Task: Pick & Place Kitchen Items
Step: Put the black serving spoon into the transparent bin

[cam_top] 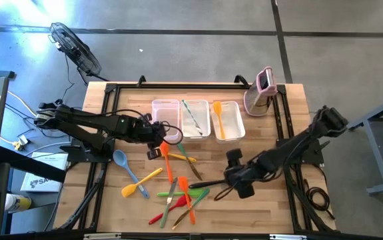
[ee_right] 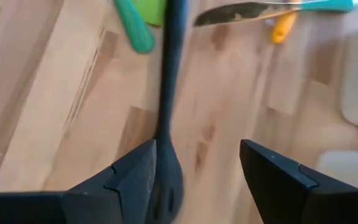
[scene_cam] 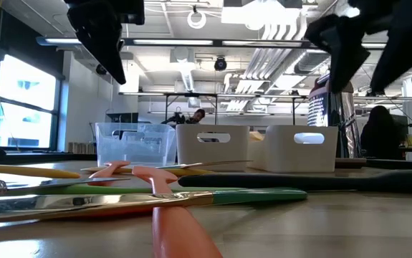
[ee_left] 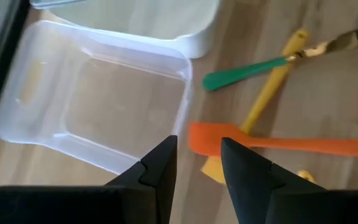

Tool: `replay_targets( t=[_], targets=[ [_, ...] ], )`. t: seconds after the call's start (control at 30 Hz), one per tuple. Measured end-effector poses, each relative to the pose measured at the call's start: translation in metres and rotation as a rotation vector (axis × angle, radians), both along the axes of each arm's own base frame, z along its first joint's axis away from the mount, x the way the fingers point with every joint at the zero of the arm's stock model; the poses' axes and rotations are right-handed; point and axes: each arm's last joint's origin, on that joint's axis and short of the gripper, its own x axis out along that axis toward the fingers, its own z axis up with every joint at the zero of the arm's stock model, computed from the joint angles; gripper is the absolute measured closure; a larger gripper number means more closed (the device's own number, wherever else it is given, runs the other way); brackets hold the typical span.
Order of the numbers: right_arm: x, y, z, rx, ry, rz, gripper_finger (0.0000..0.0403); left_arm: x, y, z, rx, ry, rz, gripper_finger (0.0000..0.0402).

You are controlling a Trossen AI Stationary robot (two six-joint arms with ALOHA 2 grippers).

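Note:
Several slim-handled kitchen items lie loose on the wooden table: a blue spoon, a yellow spatula, orange spatulas, green ones, a red one and a black turner. My left gripper hangs open above an orange spatula's head, beside the left clear tub. My right gripper is partly open above the black turner's head, and its handle runs away from the fingers. In the low view both grippers stay high above the table.
One clear tub and two white tubs stand in a row at the far middle. The middle tub holds a pale utensil and the right one an orange spatula. A pink-and-white upright gadget stands at the far right. A fan sits on the floor beyond.

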Motion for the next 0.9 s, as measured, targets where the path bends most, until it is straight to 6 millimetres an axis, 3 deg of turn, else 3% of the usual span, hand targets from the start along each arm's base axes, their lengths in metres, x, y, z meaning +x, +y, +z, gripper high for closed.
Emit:
replay_targets(
  t=[0.17, 0.5, 0.9],
  targets=[
    [0.011, 0.01, -0.024, 0.044, 0.055, -0.003, 0.0203, -0.001, -0.001, -0.001, -0.045, 0.018, -0.022, 0.0281],
    [0.017, 0.014, -0.046, 0.116, 0.131, -0.145, 0.0219, -0.002, -0.009, -0.002, -0.278, 0.054, -0.132, 0.0281],
    [0.035, 0.008, -0.082, 0.115, 0.195, -0.204, 0.0218, -0.006, -0.014, -0.004, -0.278, 0.096, -0.153, 0.0281]
  ],
)
